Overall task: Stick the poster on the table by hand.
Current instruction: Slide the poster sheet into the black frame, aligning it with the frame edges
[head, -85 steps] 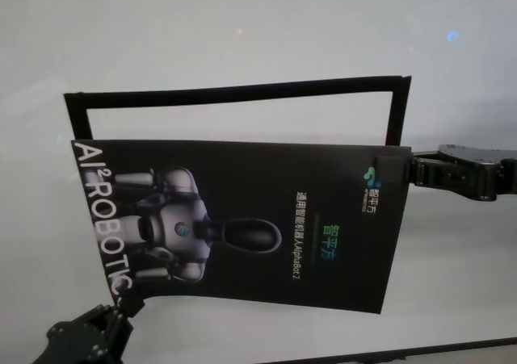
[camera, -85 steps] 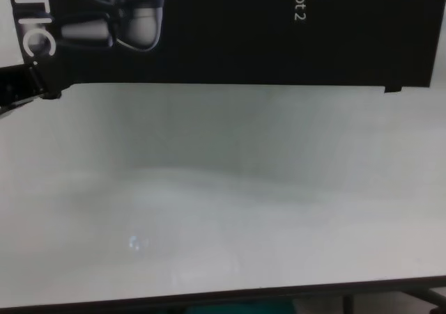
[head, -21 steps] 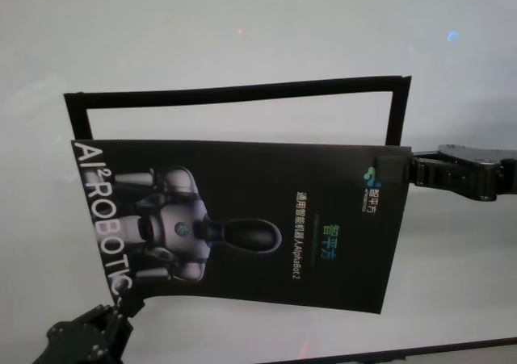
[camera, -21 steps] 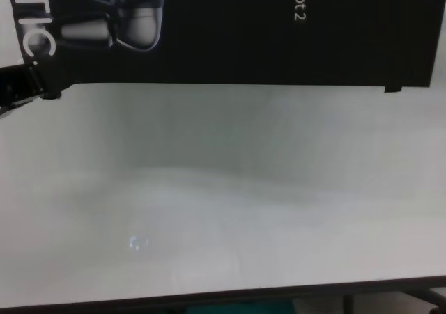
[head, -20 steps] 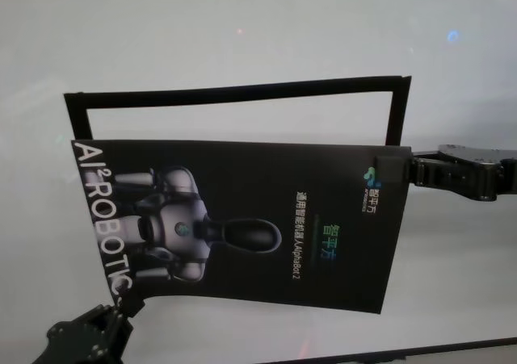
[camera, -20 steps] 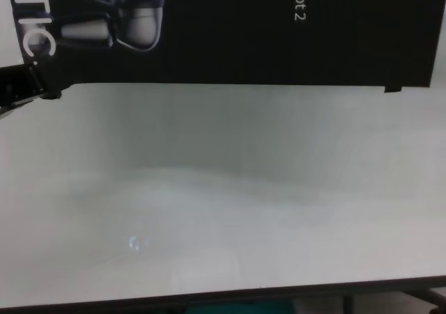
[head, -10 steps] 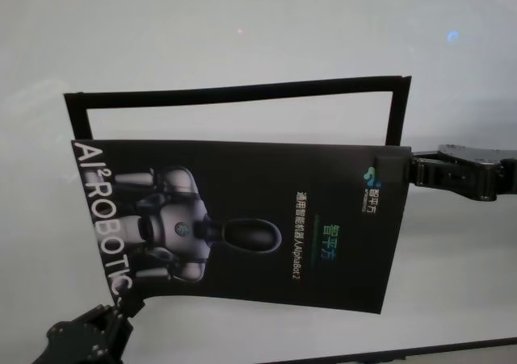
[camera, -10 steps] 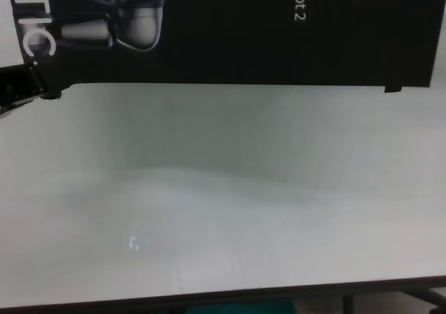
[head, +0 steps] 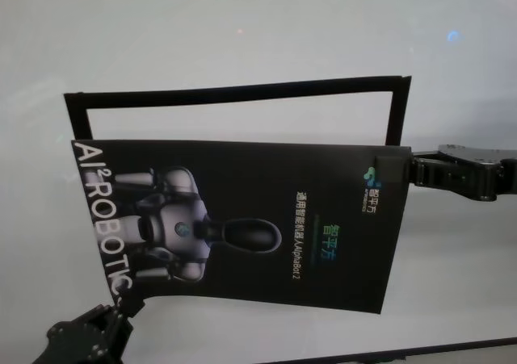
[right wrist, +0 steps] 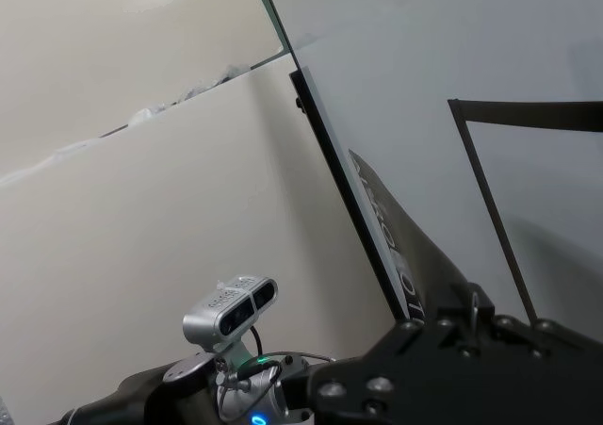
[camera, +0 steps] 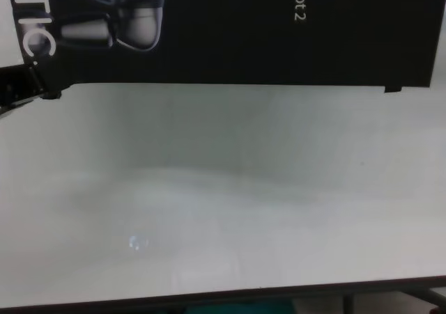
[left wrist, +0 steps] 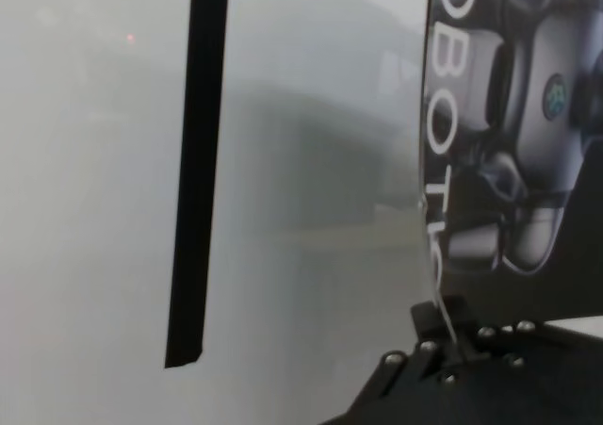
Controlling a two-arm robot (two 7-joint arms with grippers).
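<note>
Two pincers (head: 121,306) (head: 386,170) clenched on poster (head: 242,219) corners, lettering "AI²ROBOTIC", "AlphaBot 2", above table (camera: 223,202).

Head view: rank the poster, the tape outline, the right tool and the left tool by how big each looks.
1. tape outline, widest span, though partly hidden by the poster
2. poster
3. right tool and left tool: both small and partly hidden, so not ranked

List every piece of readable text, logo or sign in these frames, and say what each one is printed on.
"AI²ROBOTIC" – large white letters along the left edge of the poster.
"AlphaBot 2" – small white line at the poster's middle; the chest view shows only "aBot 2".
Chinese characters beside that line, and in green lettering – too small to read.
Blue-green logo with small characters at the poster's far right corner, by the right gripper – unreadable.
Nothing is written on the table.
</note>
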